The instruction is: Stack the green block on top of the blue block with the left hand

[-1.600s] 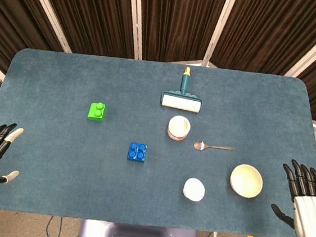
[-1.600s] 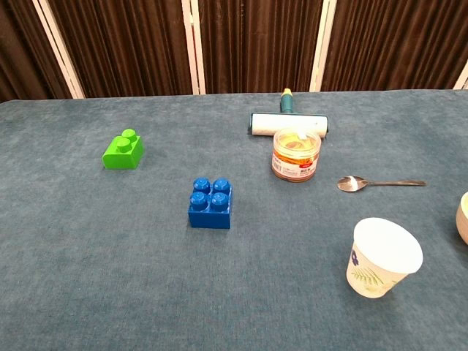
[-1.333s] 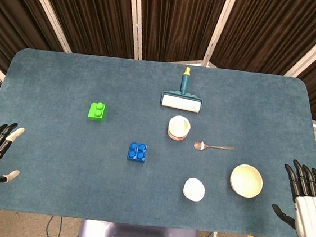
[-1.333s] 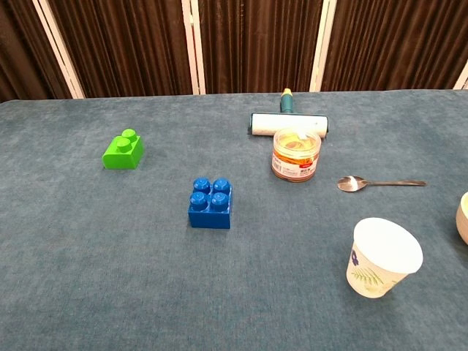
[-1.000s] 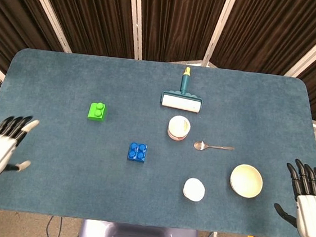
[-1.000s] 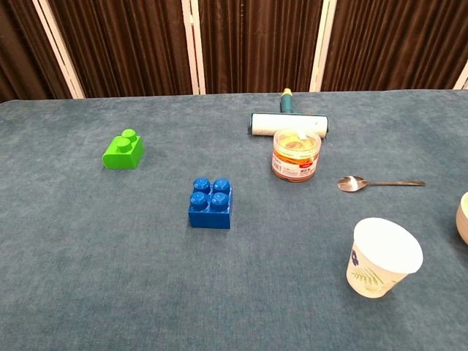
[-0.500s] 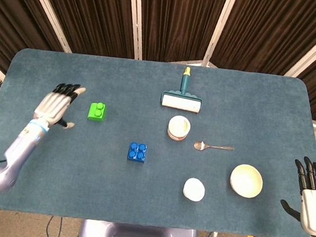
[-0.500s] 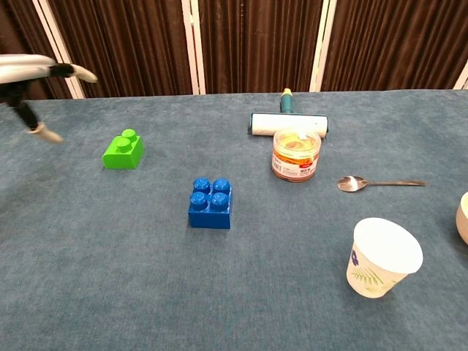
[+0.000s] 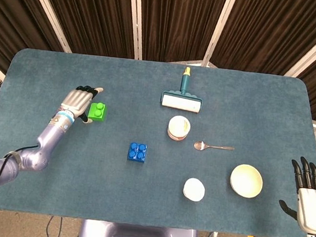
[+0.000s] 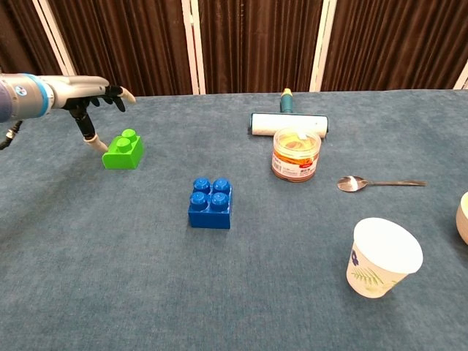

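Note:
The green block (image 9: 97,111) (image 10: 123,150) sits on the blue table cloth at the left. My left hand (image 9: 78,102) (image 10: 88,92) hovers just to its left and above, fingers spread, thumb hanging down beside the block without holding it. The blue block (image 9: 137,152) (image 10: 210,204) lies nearer the table's front, right of the green one. At the front right edge my right hand (image 9: 310,191) stays open and empty, away from everything.
A lint roller (image 9: 181,99) (image 10: 288,121), a small jar (image 9: 178,127) (image 10: 296,154), a spoon (image 9: 212,146) (image 10: 379,183), a paper cup (image 9: 194,189) (image 10: 382,257) and a cream bowl (image 9: 246,180) occupy the right half.
My left hand has swung from the front left edge up and rightward to the green block. The right hand has drifted slightly down toward the edge. The blocks have not moved.

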Robot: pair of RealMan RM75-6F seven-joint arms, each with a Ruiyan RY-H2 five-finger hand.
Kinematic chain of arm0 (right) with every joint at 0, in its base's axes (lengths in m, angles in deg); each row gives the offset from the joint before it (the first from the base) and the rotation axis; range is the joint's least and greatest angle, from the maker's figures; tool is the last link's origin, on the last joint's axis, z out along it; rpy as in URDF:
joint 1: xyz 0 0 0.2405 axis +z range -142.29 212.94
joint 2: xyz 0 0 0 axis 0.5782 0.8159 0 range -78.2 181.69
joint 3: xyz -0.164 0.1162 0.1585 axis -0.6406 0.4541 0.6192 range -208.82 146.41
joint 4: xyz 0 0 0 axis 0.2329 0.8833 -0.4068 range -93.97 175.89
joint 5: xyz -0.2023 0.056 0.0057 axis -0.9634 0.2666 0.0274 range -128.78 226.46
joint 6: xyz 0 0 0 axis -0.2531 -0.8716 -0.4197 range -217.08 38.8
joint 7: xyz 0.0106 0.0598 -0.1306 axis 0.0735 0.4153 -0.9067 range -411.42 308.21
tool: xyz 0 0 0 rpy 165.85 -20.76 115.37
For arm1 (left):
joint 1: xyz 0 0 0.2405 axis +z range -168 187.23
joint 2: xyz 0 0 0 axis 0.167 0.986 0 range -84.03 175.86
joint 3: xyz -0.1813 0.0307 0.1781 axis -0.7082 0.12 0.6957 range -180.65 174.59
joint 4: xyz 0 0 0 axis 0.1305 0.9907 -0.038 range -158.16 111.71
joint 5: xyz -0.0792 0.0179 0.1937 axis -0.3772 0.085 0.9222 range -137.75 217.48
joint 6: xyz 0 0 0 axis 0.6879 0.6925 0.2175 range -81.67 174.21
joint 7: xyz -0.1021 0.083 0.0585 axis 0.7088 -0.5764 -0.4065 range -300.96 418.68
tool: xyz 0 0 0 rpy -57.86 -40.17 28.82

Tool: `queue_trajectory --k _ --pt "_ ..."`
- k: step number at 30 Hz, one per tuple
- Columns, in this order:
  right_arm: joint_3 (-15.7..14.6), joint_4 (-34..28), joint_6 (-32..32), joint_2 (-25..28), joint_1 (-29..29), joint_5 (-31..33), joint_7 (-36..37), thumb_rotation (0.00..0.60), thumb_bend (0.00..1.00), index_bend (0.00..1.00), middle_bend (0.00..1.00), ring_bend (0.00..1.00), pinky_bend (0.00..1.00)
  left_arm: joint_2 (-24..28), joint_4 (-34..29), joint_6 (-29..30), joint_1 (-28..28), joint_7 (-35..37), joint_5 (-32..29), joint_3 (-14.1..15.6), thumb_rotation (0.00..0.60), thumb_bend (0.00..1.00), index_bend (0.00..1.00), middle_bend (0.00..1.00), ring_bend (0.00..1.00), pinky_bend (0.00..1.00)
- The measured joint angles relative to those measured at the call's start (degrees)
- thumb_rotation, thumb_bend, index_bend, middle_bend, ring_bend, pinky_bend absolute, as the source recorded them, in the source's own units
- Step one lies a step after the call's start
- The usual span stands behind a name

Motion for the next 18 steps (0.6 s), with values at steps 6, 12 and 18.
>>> queue_trajectory --k 6,12,18 --pt "0.0 0.2 0.5 -0.1 0.2 0.6 -0.2 0.6 0.0 0.0 0.0 0.0 0.0 -2.3 4.2 -0.8 -1.6 -0.8 -3.1 1.1 0.6 0.08 0.13 0.17 0.16 0.24" --pt "-0.1 0.2 0.9 0.0 0.4 1.0 0.2 0.6 0.0 0.0 0.0 0.0 0.0 -4.5 7.6 -1.9 -2.0 0.5 -3.6 1.9 0.6 0.09 0.16 0.19 0.19 0.27" --pt "-0.2 0.3 0.7 -0.1 0.4 0.9 0.2 0.6 0.0 0.0 0.0 0.0 0.0 -6.7 10.5 -2.6 -2.4 2.6 -2.2 2.3 0.6 0.1 0.23 0.28 0.27 0.32"
